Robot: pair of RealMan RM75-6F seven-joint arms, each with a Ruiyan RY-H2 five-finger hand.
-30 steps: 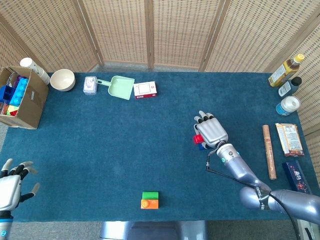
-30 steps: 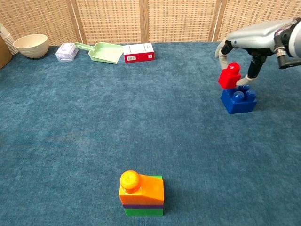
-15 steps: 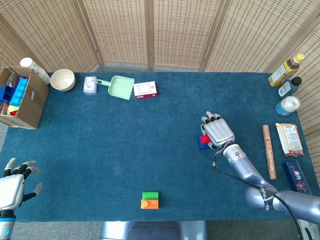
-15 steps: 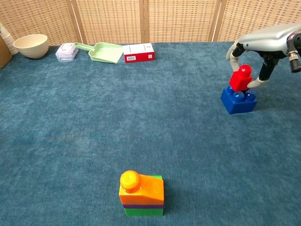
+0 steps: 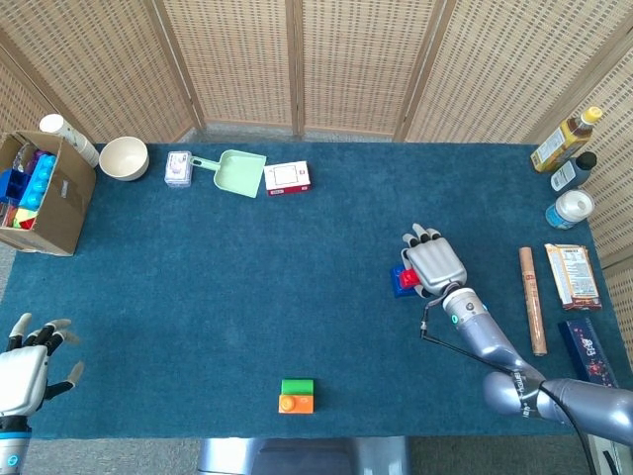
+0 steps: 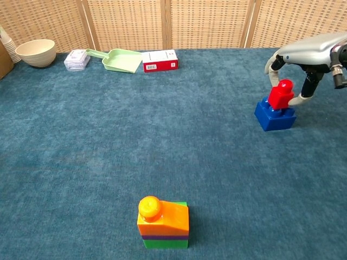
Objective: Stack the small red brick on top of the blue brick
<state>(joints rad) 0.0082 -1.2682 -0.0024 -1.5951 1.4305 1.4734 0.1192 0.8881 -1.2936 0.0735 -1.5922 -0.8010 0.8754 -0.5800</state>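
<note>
The small red brick [image 6: 281, 95] stands upright on the blue brick [image 6: 275, 117] at the right of the blue carpeted table. My right hand [image 6: 306, 50] arches over it from the right, thumb [image 6: 300, 100] against the brick's right side and a finger curled down on its left, still holding it. From the head view the red brick [image 5: 406, 278] and much of the blue brick [image 5: 398, 288] show at the right hand's left edge. My left hand [image 5: 25, 371] hovers off the table's near left corner with fingers spread, holding nothing.
An orange and green brick stack [image 6: 162, 222] sits near the front edge. Along the back are a bowl [image 5: 124, 157], a clear box [image 5: 178, 167], a green scoop [image 5: 237, 171] and a red box [image 5: 287, 177]. A cardboard box [image 5: 42, 193] stands far left; bottles [image 5: 566, 139] and packets [image 5: 572, 274] line the right.
My right hand has carried the red brick rightward and down, from beside the blue brick's left edge onto its top. The left hand barely moved.
</note>
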